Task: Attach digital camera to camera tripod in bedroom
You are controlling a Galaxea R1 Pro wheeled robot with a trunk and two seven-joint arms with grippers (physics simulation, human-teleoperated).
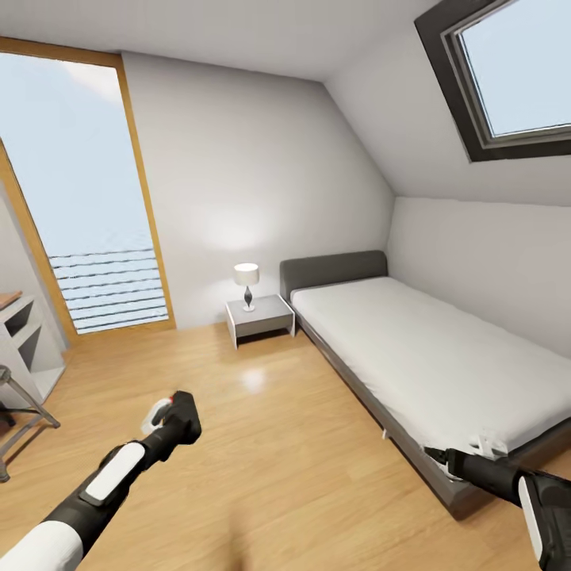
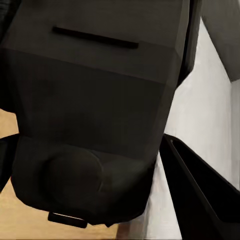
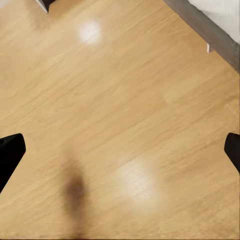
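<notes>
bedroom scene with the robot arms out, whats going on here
The robot stands in a bedroom, facing the bed and a nightstand with a small lamp. Its left gripper carries the digital camera, whose dark body sits right in front of the left wrist camera. The right gripper is open and empty over the wood floor, fingers spread wide. At the far left, part of a silver-legged stand shows; it may be the tripod, but I cannot tell.
</notes>
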